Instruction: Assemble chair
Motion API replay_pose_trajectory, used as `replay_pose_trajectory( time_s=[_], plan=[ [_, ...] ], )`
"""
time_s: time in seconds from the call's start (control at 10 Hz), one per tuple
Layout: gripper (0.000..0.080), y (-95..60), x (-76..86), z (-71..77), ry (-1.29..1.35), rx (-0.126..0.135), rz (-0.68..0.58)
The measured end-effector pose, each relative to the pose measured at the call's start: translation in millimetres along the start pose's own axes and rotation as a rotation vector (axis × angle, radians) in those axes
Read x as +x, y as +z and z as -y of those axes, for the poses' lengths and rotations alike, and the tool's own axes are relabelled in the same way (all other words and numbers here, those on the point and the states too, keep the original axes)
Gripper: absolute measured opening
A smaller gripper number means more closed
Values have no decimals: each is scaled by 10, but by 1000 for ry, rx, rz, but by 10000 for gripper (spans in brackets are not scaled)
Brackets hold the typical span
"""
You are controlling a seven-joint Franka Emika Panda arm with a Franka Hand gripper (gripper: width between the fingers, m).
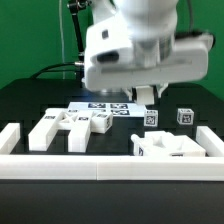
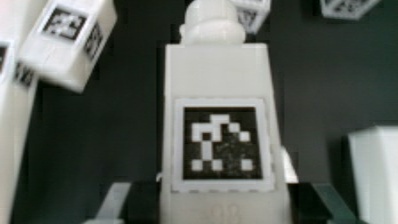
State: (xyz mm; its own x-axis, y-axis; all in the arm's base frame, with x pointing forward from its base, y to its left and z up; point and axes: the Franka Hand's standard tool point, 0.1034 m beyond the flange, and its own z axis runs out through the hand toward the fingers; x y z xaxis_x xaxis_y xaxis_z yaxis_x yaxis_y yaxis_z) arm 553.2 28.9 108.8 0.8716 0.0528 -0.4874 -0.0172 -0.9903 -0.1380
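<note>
Nearest the wrist camera, the fingers (image 2: 119, 203) are clamped on the two sides of a white bar (image 2: 217, 90). It is a squared, smooth plastic piece with a black-and-white tag on its face and a narrower peg at its far end, probably held lengthwise so the peg can lead into another part. Other chair parts (image 1: 62, 128) lie loose on the black worktop (image 1: 30, 100), behind the border rail (image 1: 100, 168).
</note>
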Motion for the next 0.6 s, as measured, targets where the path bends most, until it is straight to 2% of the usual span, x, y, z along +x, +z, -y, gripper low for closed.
replay_pose_trajectory(
  time_s=[0.1,0.2,0.5,0.6],
  plan=[
    [291,-96,17,18,3,-7,-61],
    [291,-41,40,-2,2,-13,-116],
    [291,-75,119,-35,4,-38,-347],
    [291,-107,135,25,-5,-45,-400]
  ],
)
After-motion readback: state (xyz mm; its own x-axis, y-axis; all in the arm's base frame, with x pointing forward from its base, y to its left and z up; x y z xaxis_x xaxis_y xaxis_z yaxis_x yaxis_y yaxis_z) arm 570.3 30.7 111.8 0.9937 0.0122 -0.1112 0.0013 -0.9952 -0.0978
